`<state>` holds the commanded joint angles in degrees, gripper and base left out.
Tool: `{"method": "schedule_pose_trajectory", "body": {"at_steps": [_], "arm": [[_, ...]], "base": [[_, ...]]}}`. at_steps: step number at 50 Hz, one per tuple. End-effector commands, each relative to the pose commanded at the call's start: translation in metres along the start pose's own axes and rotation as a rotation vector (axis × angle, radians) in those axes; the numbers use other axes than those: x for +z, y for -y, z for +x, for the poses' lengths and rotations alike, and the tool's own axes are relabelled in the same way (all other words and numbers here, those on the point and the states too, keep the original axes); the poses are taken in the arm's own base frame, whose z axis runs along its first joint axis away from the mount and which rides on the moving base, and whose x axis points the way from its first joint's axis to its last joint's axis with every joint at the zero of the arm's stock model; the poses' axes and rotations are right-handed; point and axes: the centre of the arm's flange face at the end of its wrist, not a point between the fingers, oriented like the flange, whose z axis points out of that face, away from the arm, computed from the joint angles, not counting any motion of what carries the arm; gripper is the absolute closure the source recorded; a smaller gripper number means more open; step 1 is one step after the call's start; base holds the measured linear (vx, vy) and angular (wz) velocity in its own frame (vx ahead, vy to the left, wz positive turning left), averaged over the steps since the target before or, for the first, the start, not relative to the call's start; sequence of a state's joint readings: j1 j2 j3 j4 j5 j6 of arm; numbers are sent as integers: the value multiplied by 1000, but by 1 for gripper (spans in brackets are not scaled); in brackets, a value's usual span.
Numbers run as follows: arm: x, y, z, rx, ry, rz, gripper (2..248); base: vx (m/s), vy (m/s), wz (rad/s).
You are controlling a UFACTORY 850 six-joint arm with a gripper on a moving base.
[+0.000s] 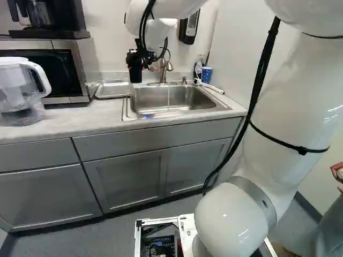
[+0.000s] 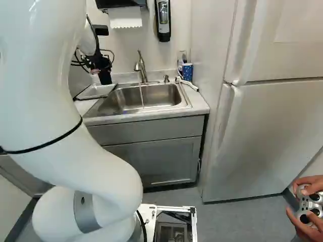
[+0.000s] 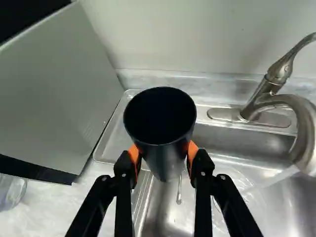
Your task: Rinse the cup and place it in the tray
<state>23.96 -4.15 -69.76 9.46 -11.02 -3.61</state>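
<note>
On the counter [image 1: 107,115], a clear pitcher [image 1: 19,91], then a microwave [image 1: 81,64]; metal tray [image 1: 113,89] left of the sink [image 1: 225,107]; black cup [image 3: 165,158], raised near their border, clasped by the hand [image 2: 100,64], fingers parted by its width; faucet [image 2: 142,68], running; far right, blue tumbler [image 2: 187,72].

1. Arm [image 1: 292,101]: glossy white, rounded joints, gray band [image 1: 256,194] low down.
2. Black cable [image 1: 258,85] alongside; thin black ties [image 1: 284,143] around it.
3. Claw [image 2: 103,64]: black fingers [image 3: 202,173], round screws [image 3: 222,177], orange pads [image 3: 134,153].
4. Base [image 1: 185,227]: white frame, dark internals showing.
</note>
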Motion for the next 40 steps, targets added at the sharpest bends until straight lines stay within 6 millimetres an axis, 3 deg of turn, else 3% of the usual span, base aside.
{"method": "schedule_pose_trajectory", "body": {"at_steps": [14,40], "arm": [[17,18,12,-18,-57,23,136],[68,48,23,-40,-177,52,136]], "base": [[0,0,0],[0,0,0]]}}
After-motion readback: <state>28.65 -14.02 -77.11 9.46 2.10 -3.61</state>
